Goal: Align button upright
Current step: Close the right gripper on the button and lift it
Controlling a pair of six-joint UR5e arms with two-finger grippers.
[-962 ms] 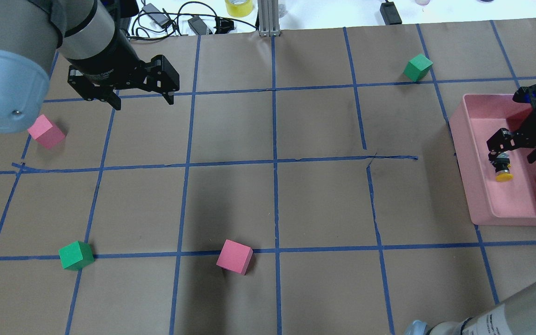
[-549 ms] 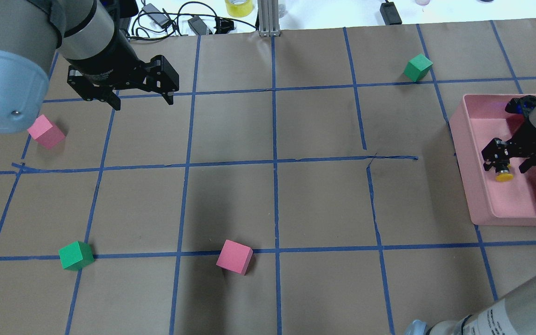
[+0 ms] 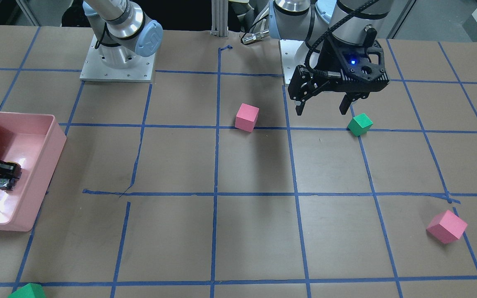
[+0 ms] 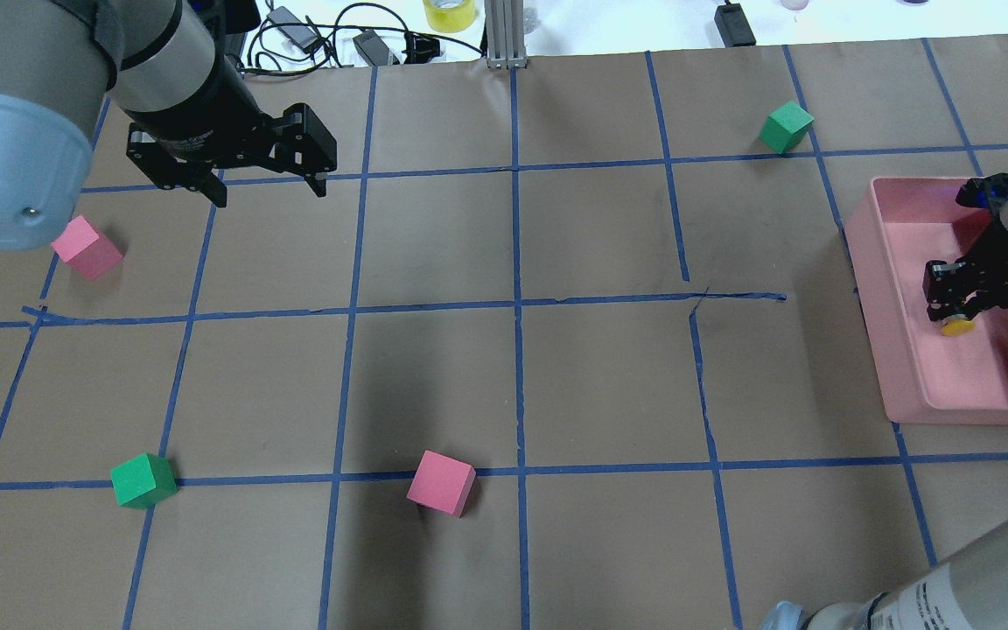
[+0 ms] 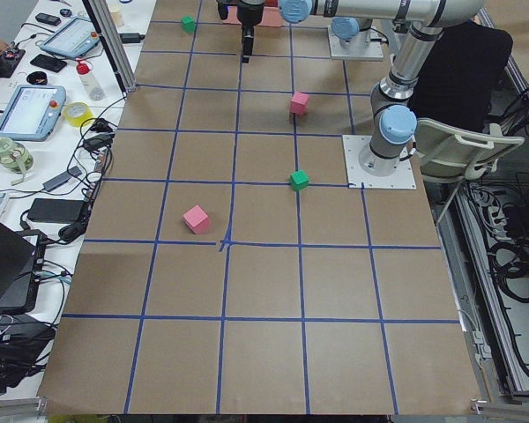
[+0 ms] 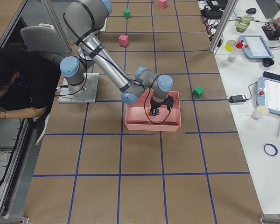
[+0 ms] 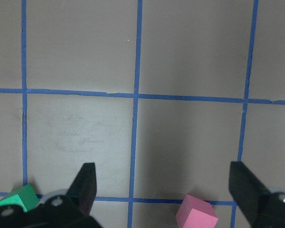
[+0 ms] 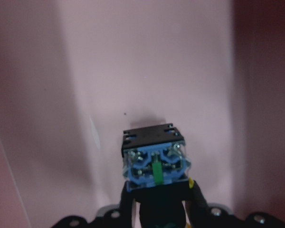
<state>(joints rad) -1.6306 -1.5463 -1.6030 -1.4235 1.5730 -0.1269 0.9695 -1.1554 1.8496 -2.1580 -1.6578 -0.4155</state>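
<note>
The button (image 4: 957, 326) lies inside the pink bin (image 4: 863, 254), its yellow cap pointing toward the table's near edge. My right gripper (image 4: 957, 306) reaches into the bin and is shut on the button's black body. In the right wrist view the button (image 8: 154, 164) sits between the fingers with its black and blue-white base end toward the camera. It also shows in the front-facing view (image 3: 4, 182). My left gripper (image 4: 270, 191) is open and empty, hovering over the far left of the table.
Pink cubes (image 4: 87, 248) (image 4: 441, 482) and green cubes (image 4: 143, 479) (image 4: 786, 126) are scattered on the brown, blue-taped table. The bin walls stand close around my right gripper. Cables and a tape roll lie past the far edge.
My right gripper's fingers have closed from wide open onto the button and shifted slightly within the bin. The left arm has not moved.
</note>
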